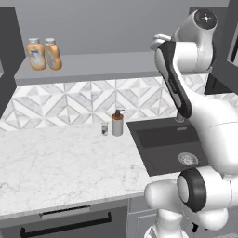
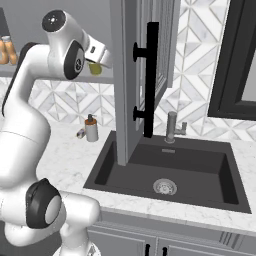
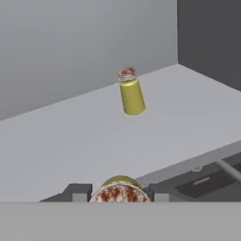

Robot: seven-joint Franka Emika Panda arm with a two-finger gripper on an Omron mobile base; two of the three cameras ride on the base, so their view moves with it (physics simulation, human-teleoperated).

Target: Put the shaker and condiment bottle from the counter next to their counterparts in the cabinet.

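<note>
Right at the bottom of the hand view, the shaker (image 3: 119,192) is clamped in the jaws, which are closed tight on it, its speckled cap facing the camera.

Biggest thing first: the cabinet (image 3: 94,136) shelf board fills the middle of that frame, pretty much bare. Its twin shaker (image 3: 130,92) sits upper centre, near the back wall, a dark side panel at upper right.

In the left base view the two orange bottles (image 1: 44,55) stand side by side at upper left of the shelf, so that half looks done. The grey pump dispenser (image 1: 117,123) and a tiny jar (image 1: 104,128) are on the bench (image 1: 60,162), mid-frame.

My take: carry it deeper over the shelf, level it upright, set it just beside the twin without bumping it, then let go.
</note>
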